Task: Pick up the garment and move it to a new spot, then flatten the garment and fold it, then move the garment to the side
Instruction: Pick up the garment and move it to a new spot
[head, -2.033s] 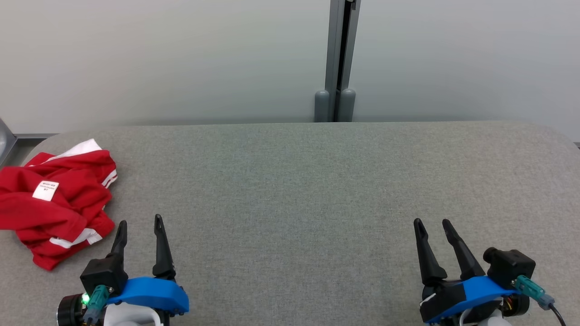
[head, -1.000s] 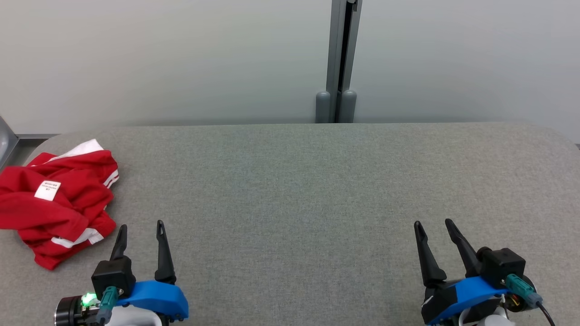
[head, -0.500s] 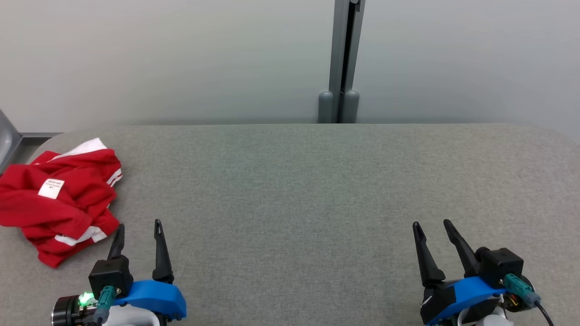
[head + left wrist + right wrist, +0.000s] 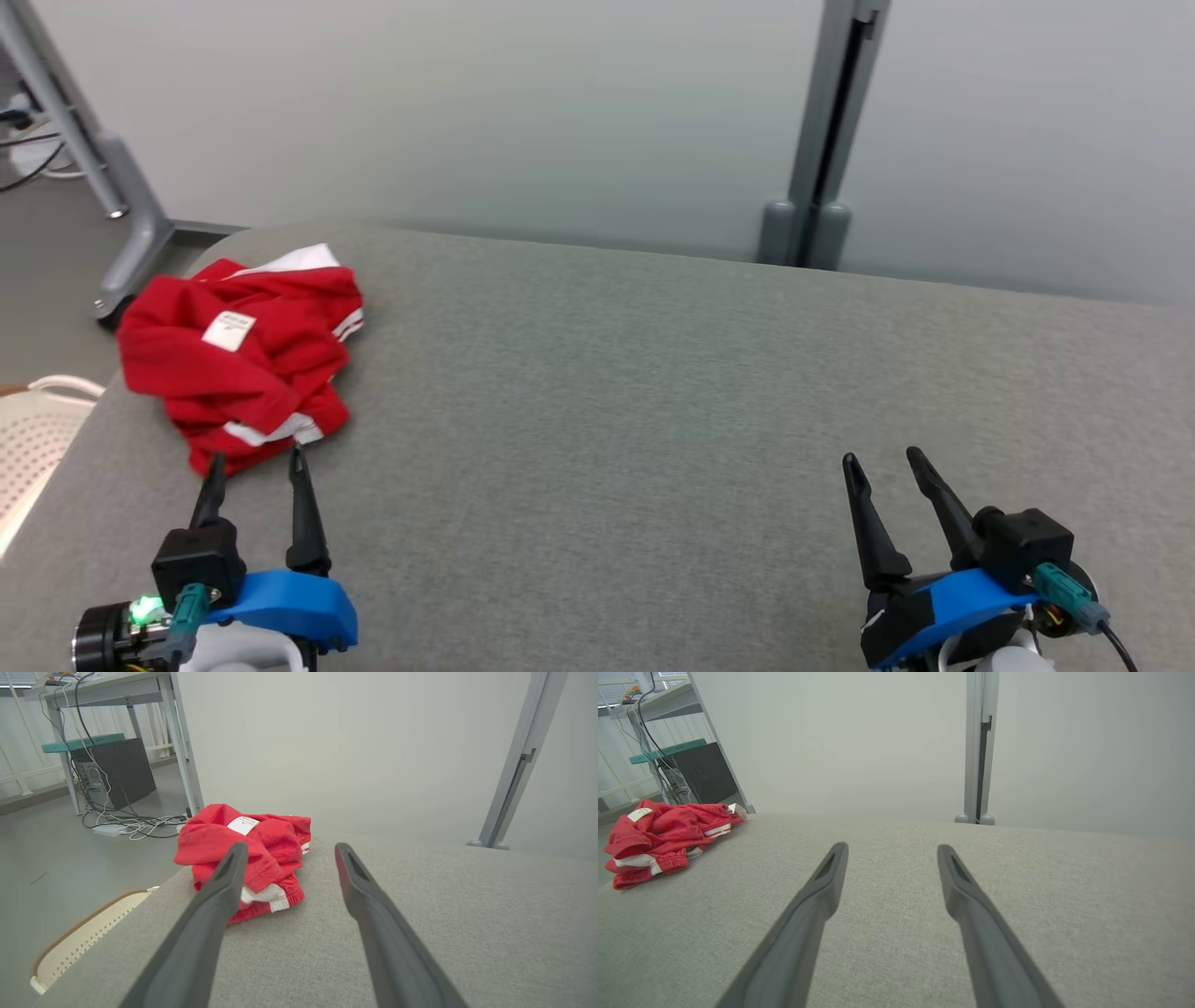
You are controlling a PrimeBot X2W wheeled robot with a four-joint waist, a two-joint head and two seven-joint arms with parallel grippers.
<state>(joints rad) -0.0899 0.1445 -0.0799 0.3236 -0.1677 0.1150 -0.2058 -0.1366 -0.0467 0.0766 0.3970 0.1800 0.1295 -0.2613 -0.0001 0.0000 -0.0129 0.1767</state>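
In the head view, the red garment [image 4: 245,359] lies crumpled near the far left corner of the grey cloth-covered table [image 4: 653,392], with white trim along its edges and a small white label [image 4: 229,330] facing up. The left gripper [image 4: 255,457] sits at the lower left with its two dark fingers spread and nothing between them. Their tips reach the garment's near hem in this view, but they are above the table and do not touch it. The right gripper [image 4: 880,456] rests at the lower right, well apart from the garment, its fingers also spread and empty. A grey post [image 4: 826,140] stands behind the table, and a pale perforated basket [image 4: 33,429] sits off its left edge.

In the left wrist view, the gripper's fingers [image 4: 219,891] stand wide apart. The garment is heaped just ahead of them at the table's corner, mostly behind the left finger. On the floor beyond are a dark computer tower [image 4: 117,772] and loose cables [image 4: 135,826].

In the right wrist view, that gripper's fingers [image 4: 822,891] are parted over bare grey cloth. The garment lies far off at the left side of the table.
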